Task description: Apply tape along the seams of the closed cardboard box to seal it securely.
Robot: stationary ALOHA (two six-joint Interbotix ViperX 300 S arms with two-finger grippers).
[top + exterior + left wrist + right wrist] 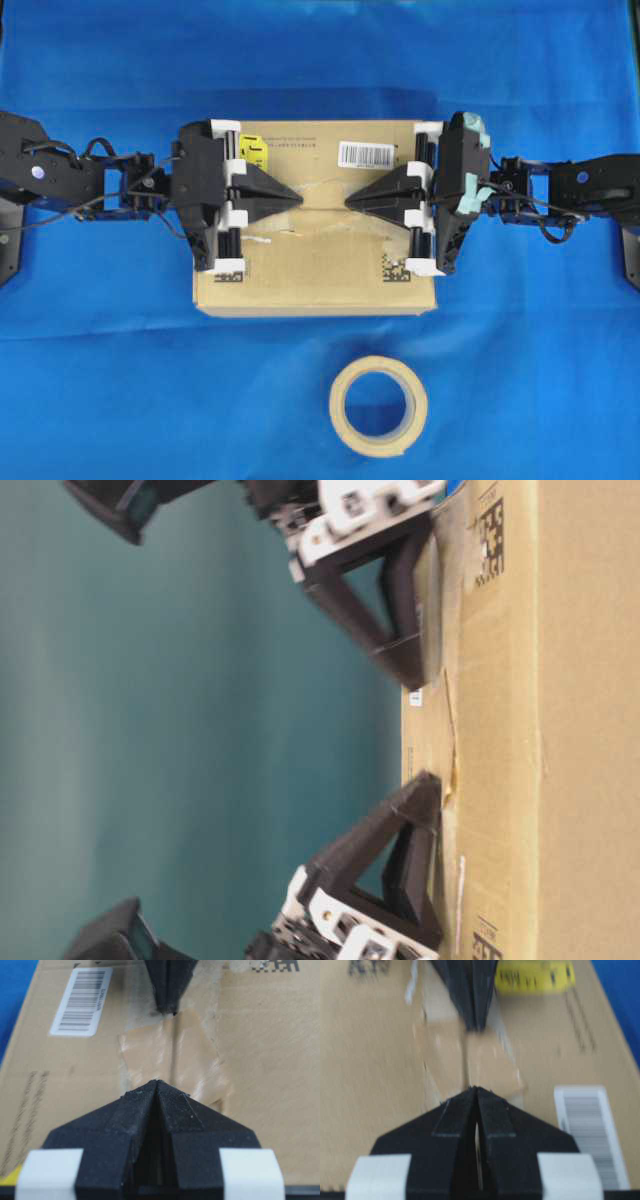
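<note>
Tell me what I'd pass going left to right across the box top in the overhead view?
Left gripper, shut → yellow sticker → tape over the seams → barcode label → right gripper, shut.

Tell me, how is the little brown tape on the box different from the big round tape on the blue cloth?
The tape is a flat, small, crinkly tan piece stuck across the seam on top of the cardboard box. The tape roll is a thick beige ring with a hole, lying off the box on the cloth. The piece sits between the two end effector tips; the roll sits alone, with neither arm over it. Both are tan.
</note>
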